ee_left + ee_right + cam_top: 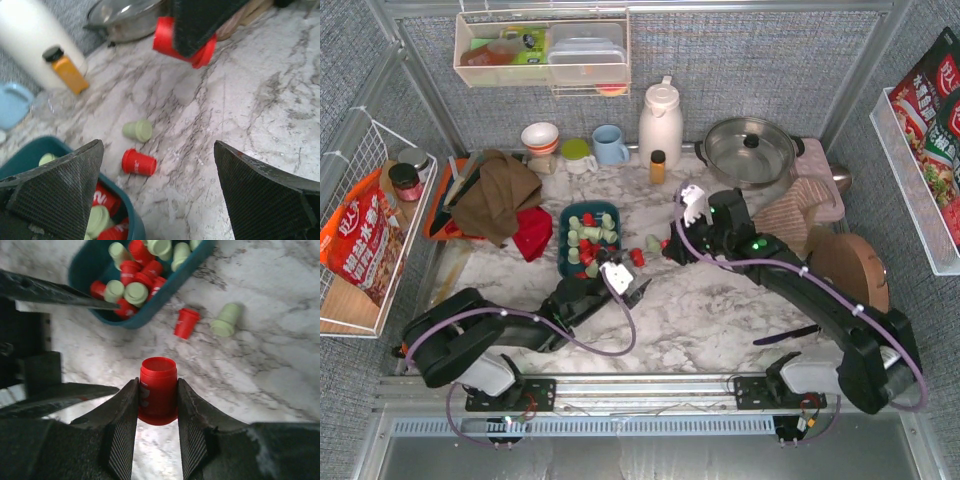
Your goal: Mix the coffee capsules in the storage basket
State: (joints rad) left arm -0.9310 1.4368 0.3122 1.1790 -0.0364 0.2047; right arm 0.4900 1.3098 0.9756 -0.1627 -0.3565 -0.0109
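the top view hides the grip; the right wrist view shows the right fingers [122,415] clenched on 1 red capsule [158,382] above the marble surface [260,375], near the storage basket [150,315]. the left wrist view shows the left fingers [65,185] spread and empty, with 2 loose capsules [138,162] beside the basket.

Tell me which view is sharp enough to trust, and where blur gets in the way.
Top external: evenly lit and sharp, though the coffee capsules look tiny. Left wrist: soft overall, its own fingers and the held red capsule blurred. Right wrist: clearest, with that capsule and the storage basket crisp, only the left gripper soft.
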